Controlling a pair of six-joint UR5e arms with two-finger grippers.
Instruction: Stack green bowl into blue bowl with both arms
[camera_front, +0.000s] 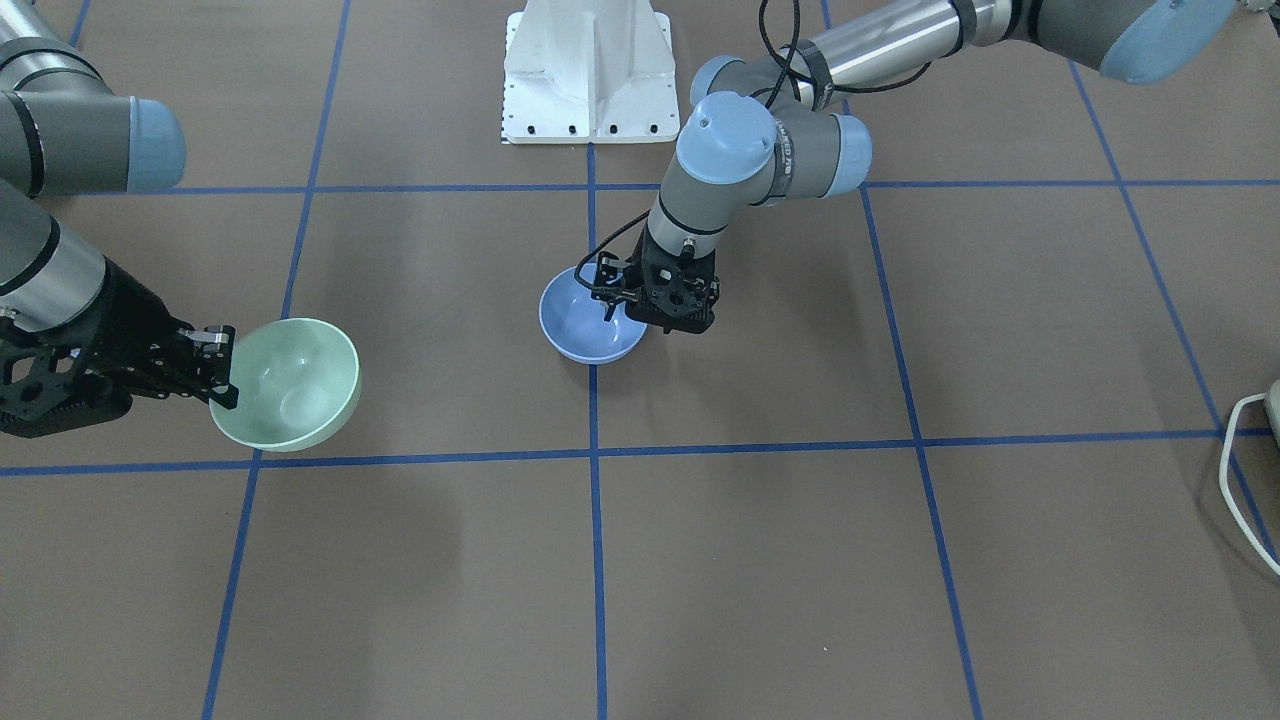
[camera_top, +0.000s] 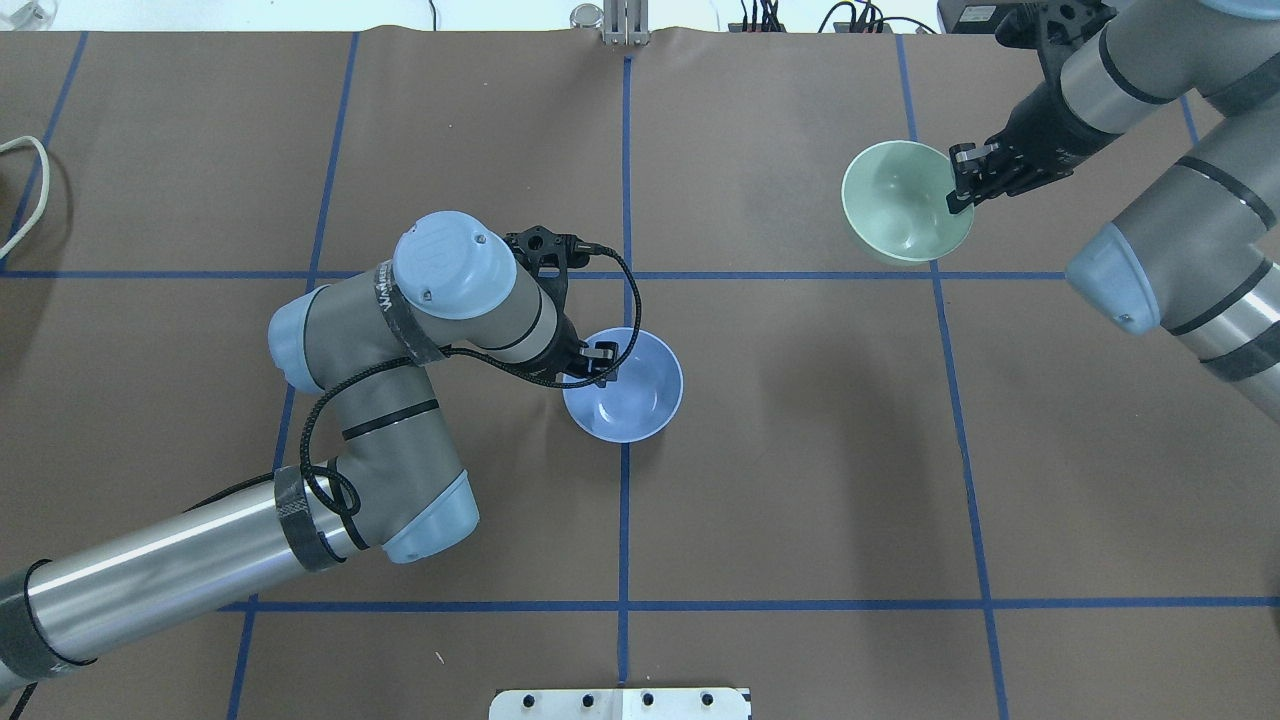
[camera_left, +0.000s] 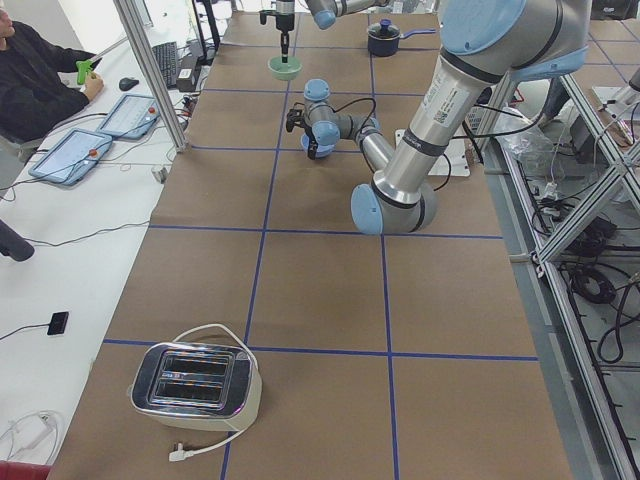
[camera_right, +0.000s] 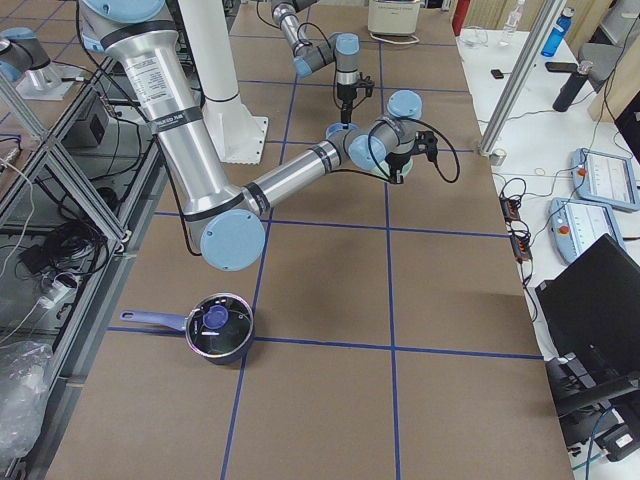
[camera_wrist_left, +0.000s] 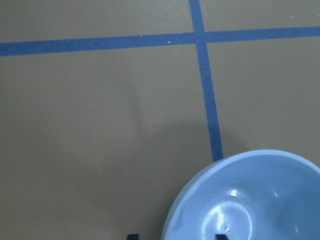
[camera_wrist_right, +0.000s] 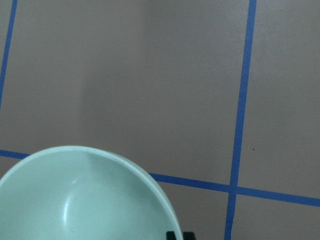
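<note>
So the right tool (camera_top: 957, 184) is pinched tight on the rim of the green bowl (camera_top: 900, 200), up in the upper right of the overhead view. The wrist cam shows its two tips almost together at the rim. The bowl hangs tilted, with the open side leaning toward the tool, and to me it looks off the surface (camera_top: 800, 480).

The blue bowl (camera_top: 630, 400) sits upright near the middle of the overhead view, right on the blue tape line (camera_top: 625, 500). The left tool (camera_top: 603, 362) is at its left rim with the tips spread, one inside the bowl and one outside. It straddles the wall but isn't clamping it as far as I can tell.

The two bowls are well apart, so I'd say the carry across is the step in hand. My tips:

- Level the green bowl before lowering it. If it goes in tilted it'll probably catch the blue rim and skate, since both are glossy plastic.
- Centre it above the blue bowl first, then come straight down.
- One tip of the left tool is inside the blue bowl, right where the green one has to land. Either clamp the rim to steady it and keep low, or back out before the drop.
- Bring the right tool in from the side opposite the left one so they don't bump.
- Let go only once the green bowl is seated.
</note>
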